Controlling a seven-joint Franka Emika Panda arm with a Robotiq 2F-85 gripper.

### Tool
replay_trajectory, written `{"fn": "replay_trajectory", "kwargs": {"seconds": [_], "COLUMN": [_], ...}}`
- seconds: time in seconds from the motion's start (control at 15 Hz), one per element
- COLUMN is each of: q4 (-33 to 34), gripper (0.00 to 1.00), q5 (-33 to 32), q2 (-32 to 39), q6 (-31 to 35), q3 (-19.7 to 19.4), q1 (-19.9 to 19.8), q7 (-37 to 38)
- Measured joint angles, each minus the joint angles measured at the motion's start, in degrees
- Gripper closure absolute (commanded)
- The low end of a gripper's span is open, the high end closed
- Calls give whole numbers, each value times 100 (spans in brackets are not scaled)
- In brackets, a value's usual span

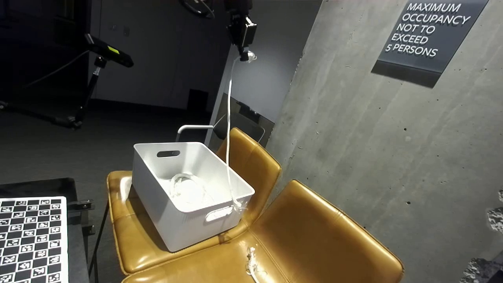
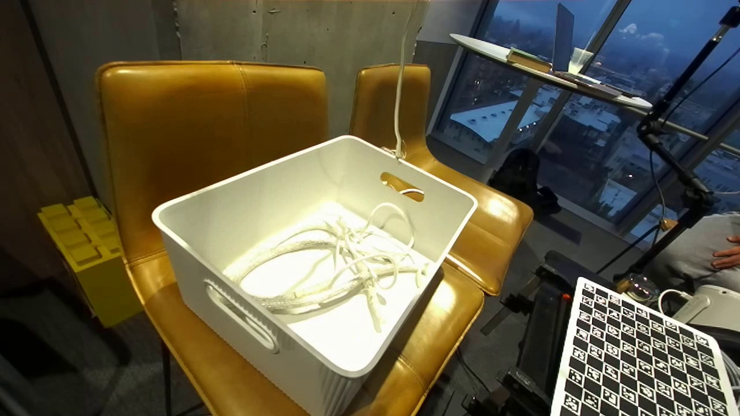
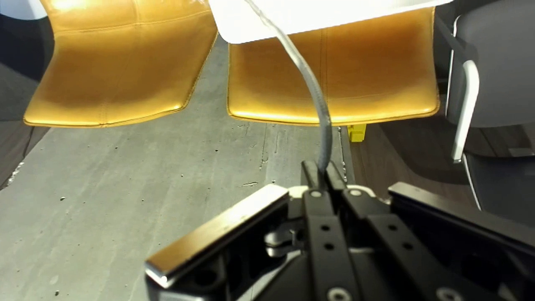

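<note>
Two black fingers (image 3: 310,173) of the gripper (image 3: 322,172) stand nearest in the wrist view, pinched together on one white cord (image 3: 310,81) that comes out between their tips. One white tuft (image 1: 252,57) shows right beside the fingertips in an exterior view. Below the gripper, the cord hangs as a single strand to one frayed knot (image 1: 237,205) just outside an end wall of the white plastic bin (image 1: 157,212), near a handle slot (image 2: 393,180); whether knot and wall touch, I cannot tell.

Only one bin is in sight, beneath the tool, with two such slots. Inside lies a tangled heap of white cords (image 2: 300,303), too interlaced to count. Under the bin is one tan leather chair (image 2: 214,127); a second chair (image 1: 322,228) stands beside it, also lower than the gripper. One more frayed cord end (image 1: 252,259) lies on that seat.

Farther from the tool come one checkered marker board (image 1: 31,236), low and well apart, one yellow case (image 2: 87,260) and one occupancy sign (image 1: 428,35) on the concrete wall (image 1: 353,129). Well away, one table (image 2: 488,47) bears one laptop (image 2: 563,40) and one cup (image 2: 580,60).
</note>
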Motion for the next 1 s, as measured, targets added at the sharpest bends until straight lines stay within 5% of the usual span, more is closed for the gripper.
{"fn": "replay_trajectory", "kwargs": {"seconds": [0.67,0.73,1.0], "q4": [-858,-1000,-1673], "gripper": [99,71,51], "q5": [-302,-310,-323], "q2": [6,10,25], "q6": [101,157,512], "q3": [756,766,761], "q1": [-427,-443,-660], "q7": [353,375,395]}}
